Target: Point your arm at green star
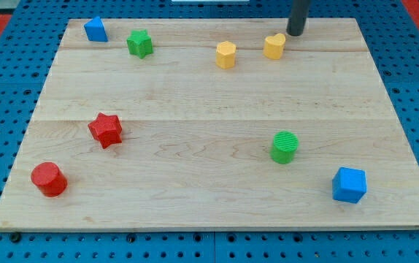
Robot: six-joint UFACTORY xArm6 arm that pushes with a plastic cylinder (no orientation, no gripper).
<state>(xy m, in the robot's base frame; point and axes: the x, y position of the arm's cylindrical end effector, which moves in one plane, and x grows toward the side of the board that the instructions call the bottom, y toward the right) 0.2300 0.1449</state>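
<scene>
The green star (140, 43) lies near the view's top left of the wooden board (209, 161), just right of a small blue block (95, 30). My tip (295, 33) is at the view's top, right of centre, close beside the yellow heart-shaped block (274, 46) on its upper right. The tip is far to the right of the green star, with the yellow hexagonal block (225, 55) between them.
A red star (106, 130) and a red cylinder (49, 179) lie at the view's left. A green cylinder (285, 147) and a blue cube (349, 184) lie at the lower right. Blue pegboard surrounds the board.
</scene>
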